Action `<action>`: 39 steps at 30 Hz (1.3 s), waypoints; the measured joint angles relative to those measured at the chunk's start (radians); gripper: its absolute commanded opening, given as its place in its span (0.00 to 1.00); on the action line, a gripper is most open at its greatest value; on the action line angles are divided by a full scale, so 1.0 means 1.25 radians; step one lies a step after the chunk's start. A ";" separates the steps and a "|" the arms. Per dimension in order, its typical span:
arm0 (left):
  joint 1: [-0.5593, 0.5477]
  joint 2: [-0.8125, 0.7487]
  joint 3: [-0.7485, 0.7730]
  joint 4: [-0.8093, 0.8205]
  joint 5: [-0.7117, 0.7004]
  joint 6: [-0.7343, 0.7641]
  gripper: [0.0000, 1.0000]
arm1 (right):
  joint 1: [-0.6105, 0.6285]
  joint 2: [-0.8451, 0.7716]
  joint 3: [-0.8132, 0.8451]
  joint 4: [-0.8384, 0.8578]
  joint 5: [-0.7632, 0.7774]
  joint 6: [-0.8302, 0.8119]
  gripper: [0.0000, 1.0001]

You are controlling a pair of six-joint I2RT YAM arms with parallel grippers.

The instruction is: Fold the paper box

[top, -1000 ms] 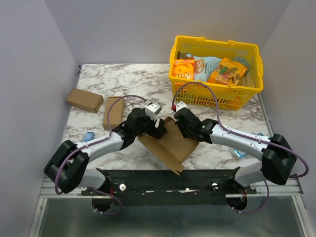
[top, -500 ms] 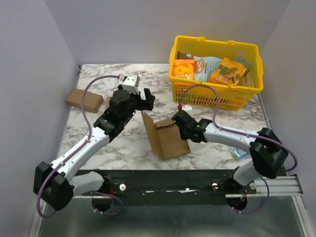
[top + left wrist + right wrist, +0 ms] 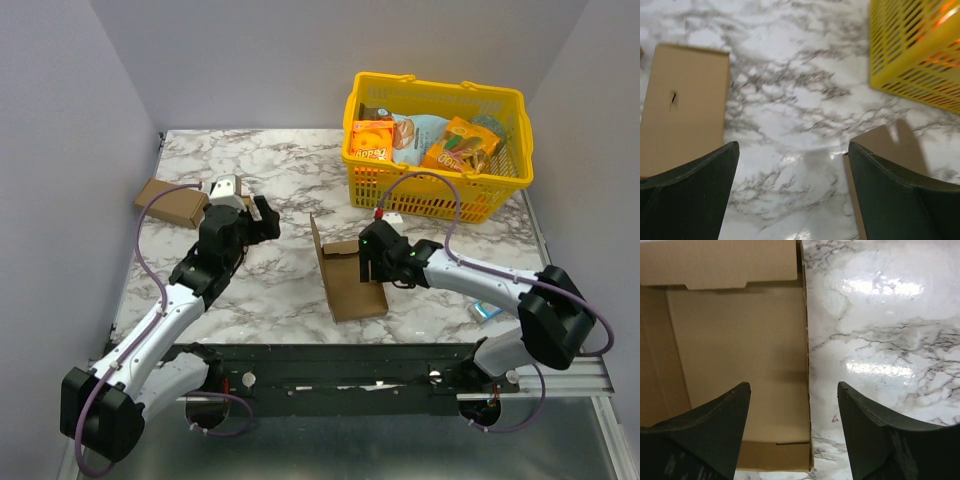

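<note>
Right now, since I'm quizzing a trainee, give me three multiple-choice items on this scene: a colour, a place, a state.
1. The basket is: A blue; B yellow; C green.
2. The paper box lies: A in the basket; B on the table; C on an arm.
3. The right gripper is: A shut on the paper box; B out of view; C open above the paper box.
Key: 1 B, its walls are yellow. 2 B, it rests flat on the table. 3 C, its fingers stand apart with nothing between them.

The plain brown paper box (image 3: 355, 285) lies open and half-folded just 5 o'clock of the marble table's (image 3: 280, 300) centre, its 9 o'clock side wall standing upright.
</note>
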 measured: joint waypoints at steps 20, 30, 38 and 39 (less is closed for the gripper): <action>0.023 0.147 -0.111 0.052 0.108 -0.047 0.92 | -0.150 -0.139 -0.083 0.052 -0.155 -0.049 0.67; 0.023 0.235 0.050 0.085 0.120 -0.011 0.94 | -0.103 -0.037 -0.103 0.117 -0.209 -0.065 0.51; 0.023 0.165 0.068 0.022 0.115 0.001 0.95 | -0.092 0.066 -0.045 0.096 -0.165 -0.107 0.07; 0.023 0.155 0.075 0.006 0.116 0.001 0.95 | -0.092 0.067 -0.039 0.091 -0.157 -0.114 0.05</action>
